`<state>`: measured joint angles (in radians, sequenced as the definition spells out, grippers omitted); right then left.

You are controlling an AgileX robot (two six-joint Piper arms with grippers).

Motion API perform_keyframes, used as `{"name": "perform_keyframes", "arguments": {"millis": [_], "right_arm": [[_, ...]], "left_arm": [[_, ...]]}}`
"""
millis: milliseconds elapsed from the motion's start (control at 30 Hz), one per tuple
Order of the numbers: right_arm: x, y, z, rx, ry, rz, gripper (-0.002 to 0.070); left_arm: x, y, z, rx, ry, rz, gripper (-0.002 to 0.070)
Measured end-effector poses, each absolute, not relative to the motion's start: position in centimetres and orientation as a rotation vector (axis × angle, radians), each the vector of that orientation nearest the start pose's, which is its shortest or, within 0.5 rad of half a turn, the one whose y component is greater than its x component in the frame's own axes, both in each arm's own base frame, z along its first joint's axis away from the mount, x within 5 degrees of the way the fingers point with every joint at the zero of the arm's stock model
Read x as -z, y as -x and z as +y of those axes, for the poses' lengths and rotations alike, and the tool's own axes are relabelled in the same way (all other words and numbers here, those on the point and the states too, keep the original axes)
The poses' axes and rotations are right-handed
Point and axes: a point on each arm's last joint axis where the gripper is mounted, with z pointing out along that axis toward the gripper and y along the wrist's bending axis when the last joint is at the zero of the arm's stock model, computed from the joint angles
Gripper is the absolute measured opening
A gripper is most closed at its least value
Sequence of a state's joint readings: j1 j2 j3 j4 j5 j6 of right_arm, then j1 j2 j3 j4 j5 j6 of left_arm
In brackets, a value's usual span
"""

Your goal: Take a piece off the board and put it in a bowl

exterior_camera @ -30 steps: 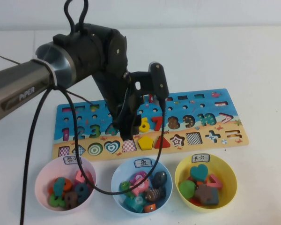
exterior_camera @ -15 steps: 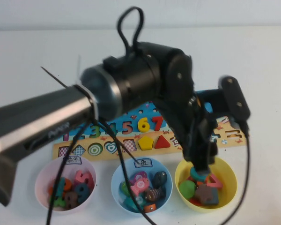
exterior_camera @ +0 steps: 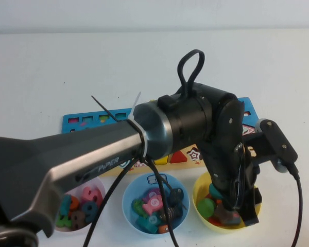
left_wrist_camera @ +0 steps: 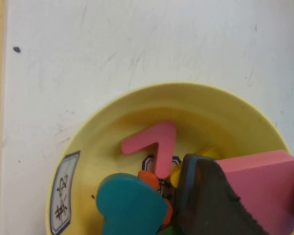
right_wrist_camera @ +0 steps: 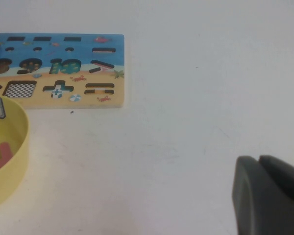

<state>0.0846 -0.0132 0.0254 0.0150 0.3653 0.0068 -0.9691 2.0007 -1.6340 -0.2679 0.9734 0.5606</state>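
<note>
Your left gripper [exterior_camera: 237,206] hung low over the yellow bowl [left_wrist_camera: 196,103], closed on the pink square piece [left_wrist_camera: 259,186], w/ the piece just above the bowl's contents: teal heart [left_wrist_camera: 132,205], pink angle shape [left_wrist_camera: 154,144]. Board [exterior_camera: 100,123] lay behind on the surface [exterior_camera: 67,67], mostly hidden by your arm. Right gripper [right_wrist_camera: 264,196] sat well apart over bare surface, fingers together, holding nothing.

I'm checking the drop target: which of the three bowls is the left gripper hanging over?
The yellow bowl, rightmost of the three. The left gripper, shut on the pink piece, is above it, not the light blue bowl or pink bowl.
</note>
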Motion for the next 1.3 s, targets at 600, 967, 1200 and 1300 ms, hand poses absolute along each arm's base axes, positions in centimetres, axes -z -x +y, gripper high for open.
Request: {"name": "perform_keyframes", "arguments": {"millis": [600,967,1200,1300], "right_arm": [[-17.2,-5.2,0.5,-0.078,0.063,1.861,-0.0019],[-17.2,-5.2,0.5,-0.078,0.063,1.861,-0.0019],[-17.2,-5.2,0.5,-0.078,0.063,1.861,-0.0019],[-17.2,-5.2,0.5,-0.078,0.063,1.861,-0.0019]], "left_arm": [[-26.5,-23.4,-35.4,0.415,-1.733,2.094,0.0369],[-34.2,-23.4,-27.5,0.397,-1.479,2.013,0.0003],[-35.1,-20.7,-20.8,0.376,-1.252,1.937,-0.0001],[-34.9,-18.5,-18.4,0.391,-1.171,1.885,-0.0001]]}}
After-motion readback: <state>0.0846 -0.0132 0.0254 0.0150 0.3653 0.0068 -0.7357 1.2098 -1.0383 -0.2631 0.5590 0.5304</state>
